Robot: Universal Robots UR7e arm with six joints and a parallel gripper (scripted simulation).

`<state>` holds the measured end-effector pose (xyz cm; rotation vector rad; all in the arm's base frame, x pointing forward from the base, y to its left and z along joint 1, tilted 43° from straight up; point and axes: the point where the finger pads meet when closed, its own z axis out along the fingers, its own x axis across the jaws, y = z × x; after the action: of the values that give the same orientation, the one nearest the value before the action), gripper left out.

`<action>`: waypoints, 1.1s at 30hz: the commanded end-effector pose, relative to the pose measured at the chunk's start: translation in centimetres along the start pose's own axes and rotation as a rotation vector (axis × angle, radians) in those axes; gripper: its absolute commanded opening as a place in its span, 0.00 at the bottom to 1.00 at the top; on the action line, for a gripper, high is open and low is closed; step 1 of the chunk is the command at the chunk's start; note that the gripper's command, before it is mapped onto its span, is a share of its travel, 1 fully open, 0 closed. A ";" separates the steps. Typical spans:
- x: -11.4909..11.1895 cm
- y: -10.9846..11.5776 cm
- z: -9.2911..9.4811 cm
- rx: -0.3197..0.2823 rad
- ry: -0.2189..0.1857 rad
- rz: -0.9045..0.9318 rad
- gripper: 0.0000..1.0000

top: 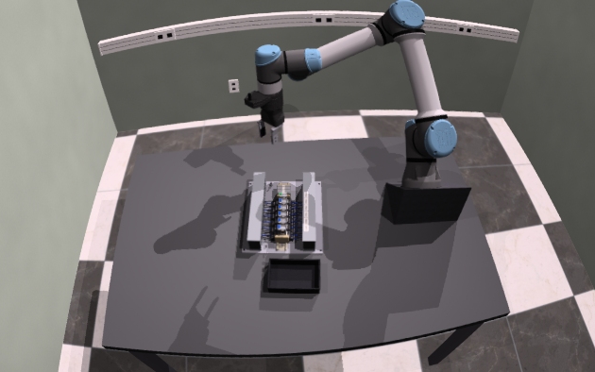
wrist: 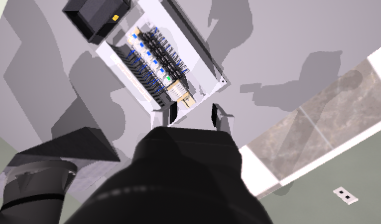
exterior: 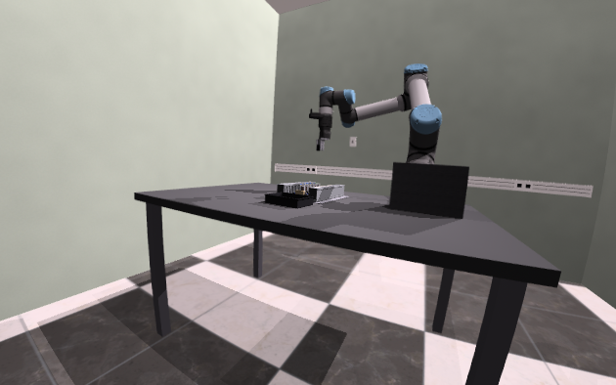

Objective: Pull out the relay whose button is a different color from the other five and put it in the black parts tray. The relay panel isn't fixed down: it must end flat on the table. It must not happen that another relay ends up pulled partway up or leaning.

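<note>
The relay panel [top: 317, 212] [wrist: 203, 91] lies flat on the table. Its relays stand in one row between two grey ducts. The relay with the green button [top: 280, 194] [wrist: 169, 78] is at the row's back end in the top view; the other relays have blue buttons. The black parts tray [top: 294, 276] [exterior: 289, 199] [wrist: 95, 20] stands just in front of the panel. A small yellow mark shows on it in the wrist view. My gripper [top: 268, 134] [exterior: 320, 147] [wrist: 194, 109] is open and empty, high above the table's back edge, behind the panel.
The two grey ducts [top: 257, 210] [top: 309, 210] rise higher than the panel plate on both sides of the relay row, with blue wires between. The arm's black pedestal [top: 427, 204] [exterior: 427, 191] stands right of the panel. The table's back edge is under my gripper's side.
</note>
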<state>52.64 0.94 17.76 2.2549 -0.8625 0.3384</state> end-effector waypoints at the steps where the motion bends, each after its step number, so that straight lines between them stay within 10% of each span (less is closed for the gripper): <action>1: -1.7 -2.3 1.6 0.006 0.005 -0.100 0.98; 33: -11.2 -9.6 8.9 0.008 0.014 -0.542 0.98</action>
<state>51.07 5.04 2.84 2.3724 -0.2877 0.1240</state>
